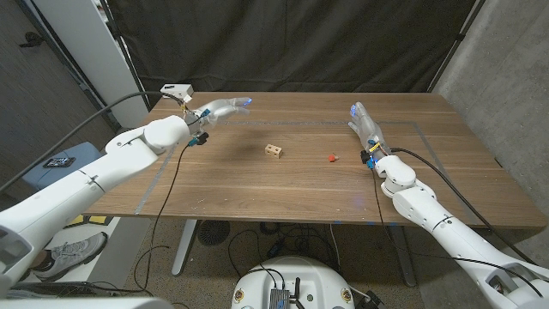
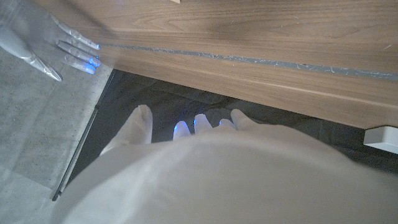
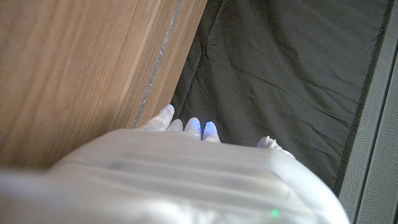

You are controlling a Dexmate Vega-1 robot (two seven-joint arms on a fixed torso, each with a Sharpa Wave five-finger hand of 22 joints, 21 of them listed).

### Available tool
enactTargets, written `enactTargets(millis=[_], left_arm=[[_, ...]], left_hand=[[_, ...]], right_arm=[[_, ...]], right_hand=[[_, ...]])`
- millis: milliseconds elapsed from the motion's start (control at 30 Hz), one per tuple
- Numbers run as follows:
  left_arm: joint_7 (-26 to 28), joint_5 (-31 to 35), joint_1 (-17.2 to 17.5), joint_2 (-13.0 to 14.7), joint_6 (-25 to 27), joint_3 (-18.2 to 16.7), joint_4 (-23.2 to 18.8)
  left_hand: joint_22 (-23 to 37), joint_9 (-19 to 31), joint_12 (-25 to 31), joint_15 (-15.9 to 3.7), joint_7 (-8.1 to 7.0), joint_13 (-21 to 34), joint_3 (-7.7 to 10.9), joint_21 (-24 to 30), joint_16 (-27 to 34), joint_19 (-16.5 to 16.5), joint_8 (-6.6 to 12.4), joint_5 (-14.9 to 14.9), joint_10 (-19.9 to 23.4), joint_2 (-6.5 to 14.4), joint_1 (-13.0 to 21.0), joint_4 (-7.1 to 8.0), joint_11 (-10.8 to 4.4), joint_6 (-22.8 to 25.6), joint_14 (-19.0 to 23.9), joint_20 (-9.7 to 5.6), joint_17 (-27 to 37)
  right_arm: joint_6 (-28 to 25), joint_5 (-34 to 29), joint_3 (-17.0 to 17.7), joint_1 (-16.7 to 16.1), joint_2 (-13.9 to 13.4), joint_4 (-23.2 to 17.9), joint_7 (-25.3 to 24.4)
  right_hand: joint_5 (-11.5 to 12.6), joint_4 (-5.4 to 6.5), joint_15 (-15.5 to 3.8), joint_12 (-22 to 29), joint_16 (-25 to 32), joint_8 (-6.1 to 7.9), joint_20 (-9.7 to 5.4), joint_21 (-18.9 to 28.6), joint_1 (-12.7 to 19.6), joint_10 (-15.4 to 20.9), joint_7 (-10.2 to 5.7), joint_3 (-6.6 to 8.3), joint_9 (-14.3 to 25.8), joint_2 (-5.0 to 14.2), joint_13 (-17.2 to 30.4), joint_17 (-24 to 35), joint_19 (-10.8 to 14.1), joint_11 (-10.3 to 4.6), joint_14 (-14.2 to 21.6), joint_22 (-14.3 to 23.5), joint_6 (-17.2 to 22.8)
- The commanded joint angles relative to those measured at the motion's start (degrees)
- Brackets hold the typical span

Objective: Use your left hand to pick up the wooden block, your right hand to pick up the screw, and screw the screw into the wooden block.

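The small wooden block (image 1: 274, 150), with holes in its side, sits near the middle of the table (image 1: 257, 184). A small red screw (image 1: 332, 158) lies to its right. My left hand (image 1: 219, 109) hovers over the far left of the table, fingers stretched out toward the right, holding nothing; its palm side shows in the left wrist view. My right hand (image 1: 364, 123) stands beyond and right of the screw, fingers extended and apart, empty; its palm side shows in the right wrist view. Both hands are well apart from the block and the screw.
A grey tape line (image 1: 292, 123) marks a rectangle on the tabletop. A black curtain (image 1: 292, 43) hangs behind the far edge. Cables (image 1: 167, 184) trail from both wrists over the table. A concrete wall (image 1: 506, 77) stands to the right.
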Motion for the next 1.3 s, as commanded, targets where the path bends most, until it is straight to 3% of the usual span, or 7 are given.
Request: enactTargets(millis=[33,300,733,967,1067,1100,1300], left_arm=[[-4.1,11.9,-2.9,2.3,1.6,2.4,-2.9],[-5.0,20.8,-4.3,2.6,0.9,4.0,-4.4],[-5.6,32.6,-4.6,2.2,-4.0,5.1,-4.9],[-7.5,42.4,-5.0,1.9,-3.4,6.3,-7.4],[-8.7,46.1,-5.0,1.4,-3.0,6.8,-8.2],[-9.1,46.5,-5.0,1.2,-3.1,6.8,-8.2],[-11.4,49.1,-4.6,0.2,-3.0,6.8,-8.5]], left_hand=[[0.1,0.3,0.2,-0.06,-0.01,0.2,0.04,0.2,0.5,-0.2,0.27,0.2,0.4,-0.2,1.5,-0.53,-0.88,-0.4,0.4,1.13,0.2],[0.1,0.4,0.6,-0.75,0.04,0.2,0.12,0.0,0.6,-0.8,0.82,0.1,1.8,-1.3,4.3,-0.61,-1.51,0.8,1.3,2.32,0.2],[0.1,0.6,2.1,-2.26,-0.81,0.7,-1.40,-0.5,0.9,-4.0,2.03,-0.1,8.3,-7.2,13.6,-0.40,-3.28,5.2,4.6,4.52,0.3],[0.2,0.6,1.6,-2.32,-0.98,1.0,-3.04,-0.6,0.6,-6.7,0.85,0.0,8.5,-9.7,17.4,-0.01,-3.55,3.1,4.3,5.66,0.4],[0.2,0.6,1.3,-2.24,-0.99,1.0,-3.46,-0.6,0.4,-7.5,0.60,-0.1,7.8,-9.9,18.2,0.13,-3.76,2.5,3.6,5.79,0.4],[0.2,0.7,0.9,-1.44,-0.94,1.1,-3.72,-0.3,0.5,-7.7,0.46,-0.2,7.0,-9.3,19.1,0.50,-2.24,2.1,3.2,6.65,0.4],[0.2,0.8,0.3,-0.50,0.45,1.2,-3.99,-0.3,0.4,-8.6,0.06,0.0,4.8,-8.1,20.5,0.85,-1.62,0.8,2.4,7.28,0.4]], right_arm=[[0.0,-0.1,0.1,-0.7,1.0,-0.4,-1.5],[0.4,-0.1,0.2,-0.8,1.5,-0.1,-2.0],[0.3,-0.4,0.3,-1.8,2.2,-0.6,-4.0],[-0.1,-0.5,0.4,-2.1,2.3,-0.9,-4.8],[-0.1,-0.5,0.4,-2.1,2.4,-0.8,-5.0],[-0.1,-0.5,0.4,-2.1,2.5,-0.8,-5.0],[-0.2,-0.6,0.4,-2.2,2.6,-0.9,-5.4]], right_hand=[[0.3,-0.40,-0.41,-0.1,0.0,0.09,-1.13,0.4,0.0,-0.6,-0.04,0.25,0.3,-0.44,0.2,0.1,-0.1,-0.27,-0.6,0.1,-0.5],[0.3,-0.56,-0.15,-0.1,0.0,0.09,-0.98,0.4,0.0,-0.8,-0.23,0.26,0.3,-0.49,0.2,0.1,-0.1,-0.24,-0.7,0.1,-0.7],[0.4,-1.25,0.04,-0.1,-0.1,0.14,-0.84,0.4,0.6,-1.1,-0.38,0.42,0.3,-0.69,0.2,-0.1,-0.3,-0.19,-1.0,0.1,-0.8],[0.5,-1.49,0.17,-0.2,-0.1,0.11,-0.92,0.4,0.8,-1.3,-0.39,0.50,0.3,-0.70,0.2,-0.1,-0.3,-0.02,-1.2,0.2,-1.0],[0.5,-1.57,0.21,-0.2,-0.1,0.10,-0.94,0.4,0.9,-1.4,-0.41,0.53,0.3,-0.72,0.2,-0.1,-0.3,0.16,-1.2,0.2,-1.0],[0.5,-1.60,0.27,-0.2,-0.1,0.10,-0.94,0.4,0.9,-1.5,-0.42,0.53,0.3,-0.73,0.2,-0.1,-0.3,0.12,-1.3,0.2,-1.1],[0.5,-1.84,0.58,-0.2,-0.2,0.12,-0.93,0.4,1.1,-1.7,-0.45,0.57,0.3,-0.82,0.2,-0.1,-0.5,0.19,-1.6,0.2,-1.1]])
